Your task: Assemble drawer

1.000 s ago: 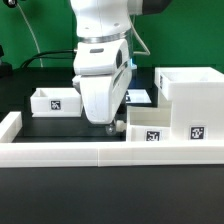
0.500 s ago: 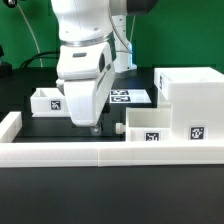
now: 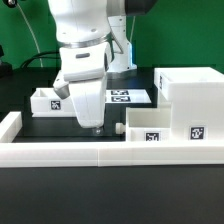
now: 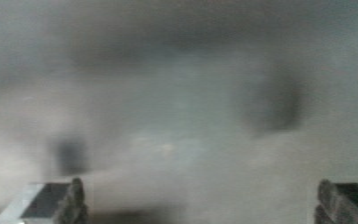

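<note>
At the exterior view's left, the loose tray (image 3: 43,100) of the drawer sits on the black table, open side up, its tag facing you and partly hidden behind the arm. Just beside it, the gripper (image 3: 96,126) hangs low over the table. A second ago it stood further to the exterior view's right, close to the knob of the other tray, and it has since swung away and turned slightly at the wrist. The wrist view is blurred, but the fingers (image 4: 59,203) stand wide apart with nothing between them, so the pincer is open and empty. Behind the arm lies the marker board (image 3: 136,97). Further right, the second tray (image 3: 152,129) rests against the foot of the housing (image 3: 190,88); it is not yet fully home. Work on that tray is not finished, and pushing it further in looks like your next move.
</note>
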`<state>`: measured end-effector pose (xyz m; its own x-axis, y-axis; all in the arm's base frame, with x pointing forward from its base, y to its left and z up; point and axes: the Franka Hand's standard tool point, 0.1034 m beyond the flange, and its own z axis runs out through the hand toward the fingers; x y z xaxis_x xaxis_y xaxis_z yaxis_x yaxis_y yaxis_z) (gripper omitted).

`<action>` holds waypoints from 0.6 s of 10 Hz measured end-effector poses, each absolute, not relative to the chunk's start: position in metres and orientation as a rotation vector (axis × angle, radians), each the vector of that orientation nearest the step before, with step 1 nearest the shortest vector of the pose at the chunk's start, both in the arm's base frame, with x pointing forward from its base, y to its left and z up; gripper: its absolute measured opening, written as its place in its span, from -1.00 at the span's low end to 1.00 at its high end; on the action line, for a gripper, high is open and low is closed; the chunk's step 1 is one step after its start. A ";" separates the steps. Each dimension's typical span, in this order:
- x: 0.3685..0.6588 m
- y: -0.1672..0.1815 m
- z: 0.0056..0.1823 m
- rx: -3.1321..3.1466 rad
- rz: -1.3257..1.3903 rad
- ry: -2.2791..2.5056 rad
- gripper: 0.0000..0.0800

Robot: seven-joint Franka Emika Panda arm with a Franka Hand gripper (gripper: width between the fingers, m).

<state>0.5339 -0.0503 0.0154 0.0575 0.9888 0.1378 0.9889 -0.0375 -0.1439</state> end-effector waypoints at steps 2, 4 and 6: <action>0.548 -0.038 0.021 -2.110 0.010 -2.029 0.62; 0.558 -0.021 0.023 -2.211 -0.006 -1.961 0.62; 0.557 -0.023 0.022 -2.196 -0.007 -1.975 0.62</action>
<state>0.5571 -0.0229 0.0222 0.1135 0.9852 0.1286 0.9861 -0.0959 -0.1356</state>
